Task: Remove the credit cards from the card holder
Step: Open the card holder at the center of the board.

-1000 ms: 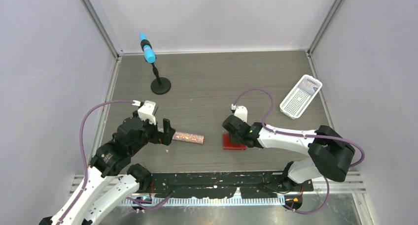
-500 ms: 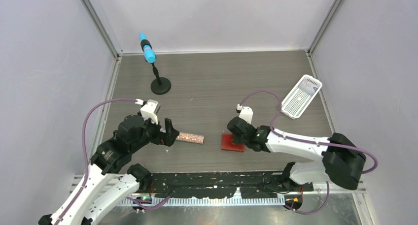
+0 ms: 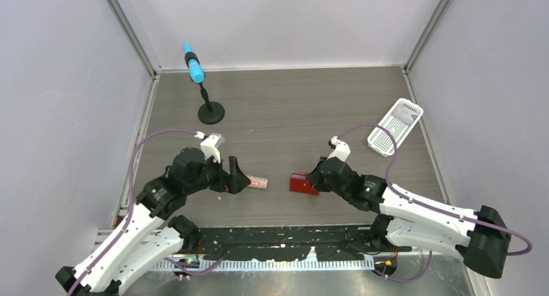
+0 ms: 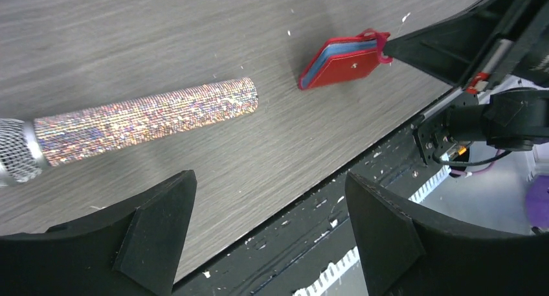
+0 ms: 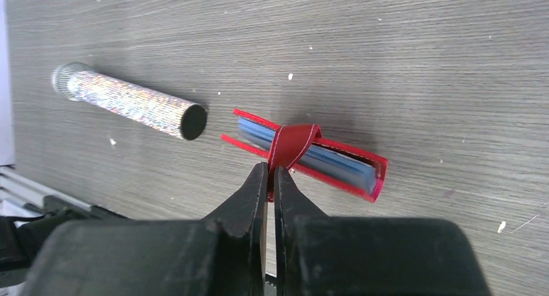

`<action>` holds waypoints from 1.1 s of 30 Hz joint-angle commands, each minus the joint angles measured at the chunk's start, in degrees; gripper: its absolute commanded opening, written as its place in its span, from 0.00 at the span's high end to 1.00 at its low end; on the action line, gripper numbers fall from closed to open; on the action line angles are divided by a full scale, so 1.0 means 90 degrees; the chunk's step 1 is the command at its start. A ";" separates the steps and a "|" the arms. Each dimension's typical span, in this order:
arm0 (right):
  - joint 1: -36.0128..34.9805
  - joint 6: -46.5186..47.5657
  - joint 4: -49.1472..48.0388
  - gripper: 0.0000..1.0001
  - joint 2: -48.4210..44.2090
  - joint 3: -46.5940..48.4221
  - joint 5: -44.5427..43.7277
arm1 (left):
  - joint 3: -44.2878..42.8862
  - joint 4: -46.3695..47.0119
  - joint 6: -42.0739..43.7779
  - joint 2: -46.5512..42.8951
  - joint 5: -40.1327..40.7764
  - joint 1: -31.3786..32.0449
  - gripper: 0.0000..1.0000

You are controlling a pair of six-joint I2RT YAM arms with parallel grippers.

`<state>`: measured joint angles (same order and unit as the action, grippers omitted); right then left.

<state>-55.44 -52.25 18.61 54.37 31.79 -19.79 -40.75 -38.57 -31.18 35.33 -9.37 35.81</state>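
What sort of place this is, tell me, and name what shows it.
Probably a robot lab test cell: a table boxed in by plain walls, a left arm and a right arm bolted at its near edge, and unrelated props: a wallet, a glitter tube, a white basket.

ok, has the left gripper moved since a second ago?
Yes. The left gripper has slid right along the glittery microphone, whose right end stayed put, so less of it shows.

Red card holder (image 4: 346,63), blue inside; glittery pink-silver tube (image 4: 149,118).
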 commanded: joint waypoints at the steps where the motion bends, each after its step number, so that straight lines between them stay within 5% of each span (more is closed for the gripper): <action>1: -0.0031 -0.0332 -0.0034 0.95 -0.0668 -0.0106 0.0025 | 0.0139 0.0739 -0.0356 0.0272 -0.0210 0.0216 0.12; 12: -0.0031 -0.0464 0.0000 0.95 -0.1238 -0.0645 0.0651 | 0.0263 0.1319 -0.0590 0.1063 0.0011 0.0883 0.15; 17: -0.0019 0.0051 0.0507 0.94 -0.1373 -0.0351 -0.0072 | 0.0290 0.1440 -0.0647 0.1316 0.0110 0.1155 0.15; 23: 0.0268 0.1277 0.0646 0.67 -0.0889 -0.0111 -0.0936 | 0.0318 0.1473 -0.0684 0.1273 0.0161 0.1273 0.15; 29: 0.0291 0.2990 -0.0132 0.33 -0.0281 -0.0047 0.0284 | 0.0384 0.1388 -0.0681 0.1019 0.0214 0.1284 0.15; 33: 0.0291 0.3334 -0.0017 0.28 -0.0115 0.0028 0.0262 | 0.0426 0.1353 -0.0625 0.0860 0.0281 0.1284 0.15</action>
<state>-52.84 -30.04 20.86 52.88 29.17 -18.70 -37.43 -28.49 -37.10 44.80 -8.12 47.16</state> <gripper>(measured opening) 0.706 0.850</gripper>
